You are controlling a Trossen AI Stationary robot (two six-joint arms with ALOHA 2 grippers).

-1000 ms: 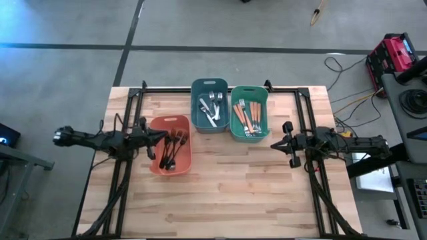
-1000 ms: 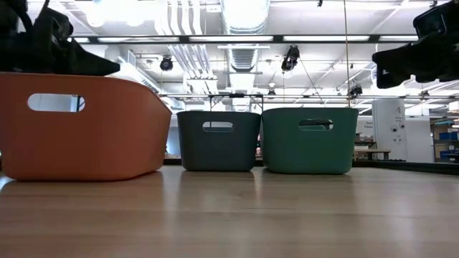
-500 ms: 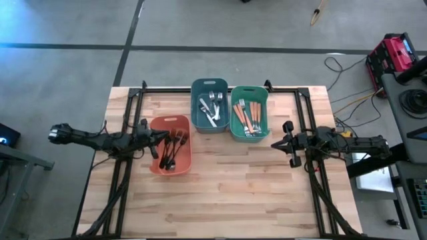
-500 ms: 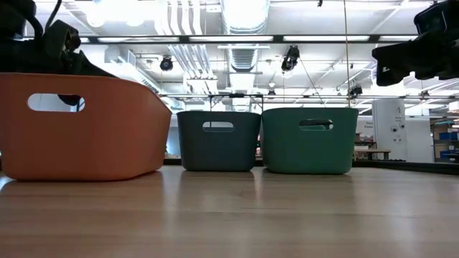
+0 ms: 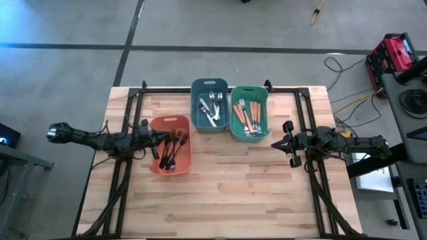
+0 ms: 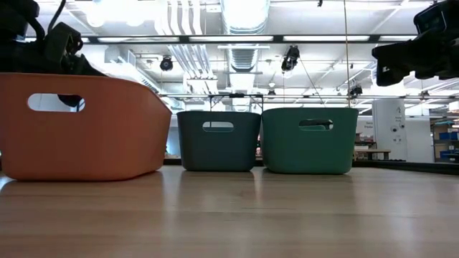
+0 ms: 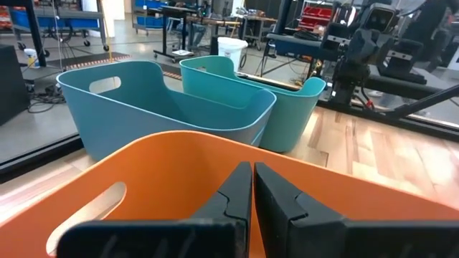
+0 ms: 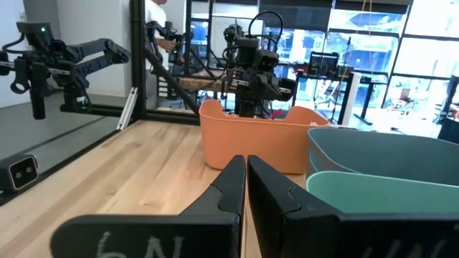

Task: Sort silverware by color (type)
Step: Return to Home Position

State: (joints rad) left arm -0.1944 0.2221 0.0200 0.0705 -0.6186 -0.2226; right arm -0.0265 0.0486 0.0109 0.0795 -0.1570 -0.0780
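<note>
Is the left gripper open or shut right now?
Shut and empty: in its wrist view the left gripper shows both fingers meeting, only a thin seam between them, at the orange bin.

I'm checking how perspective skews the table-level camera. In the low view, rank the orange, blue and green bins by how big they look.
1. orange bin: far the largest, though it stands nearest the camera, so real size is unsure.
2. green bin: slightly wider than the next.
3. blue bin: close to the green one.

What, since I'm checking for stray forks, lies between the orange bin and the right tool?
Nothing: in the high view, only bare table separates the orange bin from the right tool.
</note>
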